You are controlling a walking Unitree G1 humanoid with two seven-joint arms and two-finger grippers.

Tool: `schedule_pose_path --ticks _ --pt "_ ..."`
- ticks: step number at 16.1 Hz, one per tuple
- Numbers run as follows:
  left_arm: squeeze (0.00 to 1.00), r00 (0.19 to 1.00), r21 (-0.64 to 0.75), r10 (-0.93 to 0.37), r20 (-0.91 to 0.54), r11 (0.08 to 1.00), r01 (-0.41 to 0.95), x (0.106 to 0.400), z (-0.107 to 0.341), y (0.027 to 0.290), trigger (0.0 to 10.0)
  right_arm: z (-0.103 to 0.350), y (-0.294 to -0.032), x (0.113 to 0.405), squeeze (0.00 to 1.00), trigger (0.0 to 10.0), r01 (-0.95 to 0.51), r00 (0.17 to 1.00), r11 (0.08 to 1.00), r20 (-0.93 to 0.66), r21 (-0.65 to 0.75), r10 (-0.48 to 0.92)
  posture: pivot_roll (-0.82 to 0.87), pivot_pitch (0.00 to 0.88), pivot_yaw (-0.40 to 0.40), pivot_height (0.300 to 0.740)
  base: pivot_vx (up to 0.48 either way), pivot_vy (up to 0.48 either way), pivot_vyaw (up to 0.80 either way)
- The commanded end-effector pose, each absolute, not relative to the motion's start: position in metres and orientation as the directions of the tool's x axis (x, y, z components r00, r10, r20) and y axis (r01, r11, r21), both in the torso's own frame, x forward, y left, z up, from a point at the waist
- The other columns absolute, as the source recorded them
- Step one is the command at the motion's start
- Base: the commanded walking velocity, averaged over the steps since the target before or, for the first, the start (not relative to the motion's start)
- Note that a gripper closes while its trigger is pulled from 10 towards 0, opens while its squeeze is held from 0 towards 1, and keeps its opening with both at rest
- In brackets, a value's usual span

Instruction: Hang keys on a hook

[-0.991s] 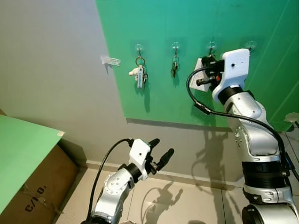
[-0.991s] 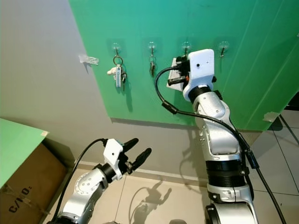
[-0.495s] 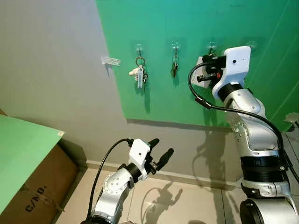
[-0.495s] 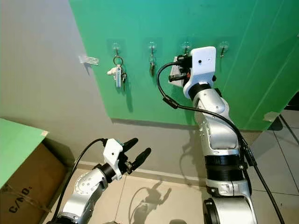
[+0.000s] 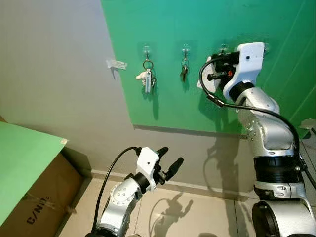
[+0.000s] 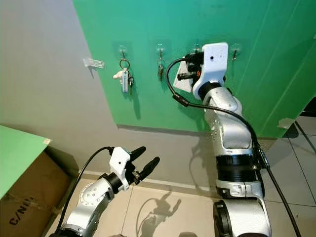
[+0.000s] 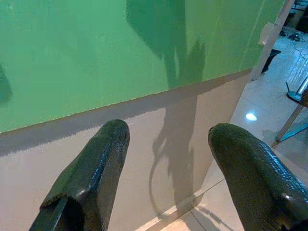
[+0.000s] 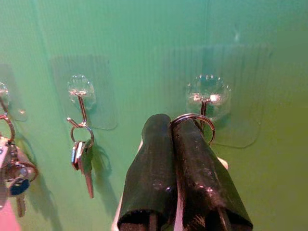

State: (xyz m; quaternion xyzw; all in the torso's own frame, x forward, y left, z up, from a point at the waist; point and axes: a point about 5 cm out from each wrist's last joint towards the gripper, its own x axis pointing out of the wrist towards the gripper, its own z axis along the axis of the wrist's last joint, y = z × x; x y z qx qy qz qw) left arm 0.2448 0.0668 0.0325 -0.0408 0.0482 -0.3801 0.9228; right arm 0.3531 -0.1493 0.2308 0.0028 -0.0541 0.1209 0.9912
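A grey wall carries a large green board with a row of clear stick-on hooks along its upper part. A cardboard box under a green sheet stands at lower left on a tiled floor. The right arm reaches up to the board, and the right gripper sits directly before the third hook from the left. Its two black fingers are pressed together and pinch a key ring, whose metal loop lies against the foot of that hook; whether the loop is over the hook cannot be told. A white tag hangs below the gripper. The left gripper is held low before the wall's base, its fingers spread apart and holding nothing. The first hook bears a bunch of keys with a white fob; the second hook bears a smaller set of keys. A strip of clear tape sticks to the grey wall beside the board.
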Motion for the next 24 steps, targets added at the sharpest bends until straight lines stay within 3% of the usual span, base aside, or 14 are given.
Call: schedule_pose_path --ticks 1,6,11,12,13,24 --pt "0.0 0.714 -0.099 -0.698 -0.061 0.716 0.692 0.249 0.034 0.069 10.0 0.234 -0.149 0.356 0.04 0.0 -0.248 0.965 0.968 0.095 0.034 0.244 -0.24 0.0 0.081 0.74 0.0 0.0 0.0" --pt "0.0 0.713 -0.108 -0.697 -0.072 0.716 0.689 0.247 0.032 0.068 10.0 0.222 -0.153 0.358 0.04 0.0 -0.216 0.973 0.923 -0.013 0.318 0.232 -0.25 0.0 0.083 0.74 0.0 0.0 0.0" --pt "0.0 0.714 -0.113 -0.696 -0.076 0.717 0.687 0.246 0.031 0.068 10.0 0.219 -0.155 0.357 0.0 0.0 -0.197 0.973 0.92 -0.045 0.34 0.225 -0.25 0.0 0.084 0.74 0.0 0.0 0.0" --pt "0.0 0.714 -0.113 -0.696 -0.076 0.718 0.687 0.246 0.031 0.068 10.0 0.219 -0.155 0.358 0.01 9.9 -0.192 0.974 0.928 -0.054 0.319 0.22 -0.25 0.0 0.084 0.74 0.0 0.0 0.0" --pt "0.0 0.714 -0.114 -0.695 -0.077 0.718 0.687 0.246 0.031 0.068 10.0 0.219 -0.154 0.357 1.0 10.0 -0.195 0.973 0.927 -0.059 0.32 0.225 -0.24 0.0 0.082 0.74 0.0 0.0 0.0" --pt "0.0 0.715 -0.117 -0.694 -0.087 0.719 0.685 0.244 0.03 0.068 10.0 0.211 -0.153 0.356 1.0 10.0 -0.194 0.967 0.919 -0.091 0.343 0.238 -0.24 0.0 0.08 0.74 0.0 0.0 0.0"
